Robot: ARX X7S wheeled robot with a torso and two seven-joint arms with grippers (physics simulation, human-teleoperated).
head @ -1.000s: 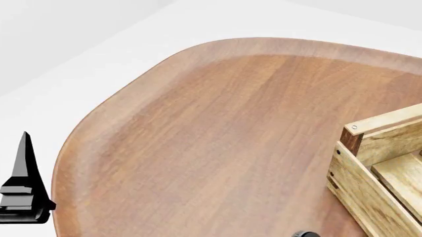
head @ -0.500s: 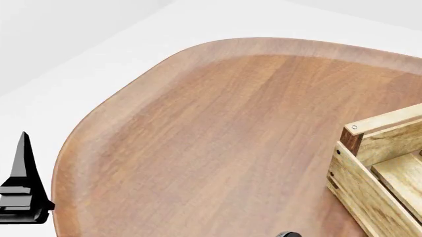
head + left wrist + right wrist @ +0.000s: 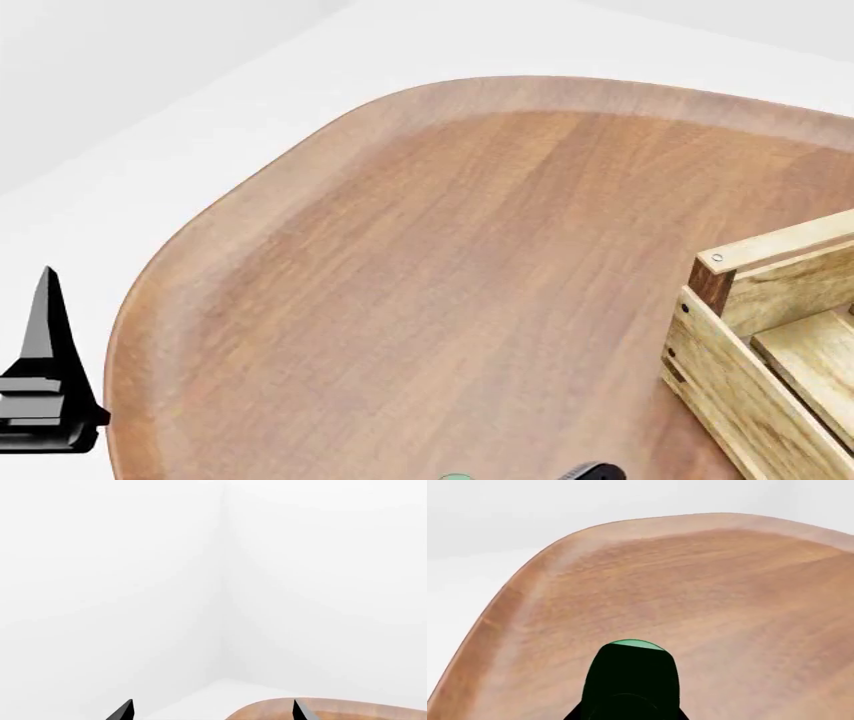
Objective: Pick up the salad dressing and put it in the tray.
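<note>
The salad dressing (image 3: 630, 672) is a dark bottle with a pale green end. It fills the low middle of the right wrist view, right in front of the camera, above the wooden table (image 3: 707, 580). In the head view only a sliver of its green end (image 3: 454, 477) shows at the bottom edge, beside a black part of my right gripper (image 3: 595, 471). The right fingertips show at either side of the bottle. The tray (image 3: 771, 252), a slatted wooden crate with dark corner posts, stands at the right edge. My left gripper (image 3: 48, 380) hangs off the table's left side, its fingertips (image 3: 127, 711) spread wide with nothing between them.
The rounded wooden table (image 3: 454, 250) has a raised rim, with white floor and walls around it. The left wrist view shows mostly white wall and only a strip of the table's edge (image 3: 333, 711).
The black part of my right gripper has shifted leftward along the bottom edge of the head view, and the green end of the bottle has come into sight. The left gripper has stayed still.
</note>
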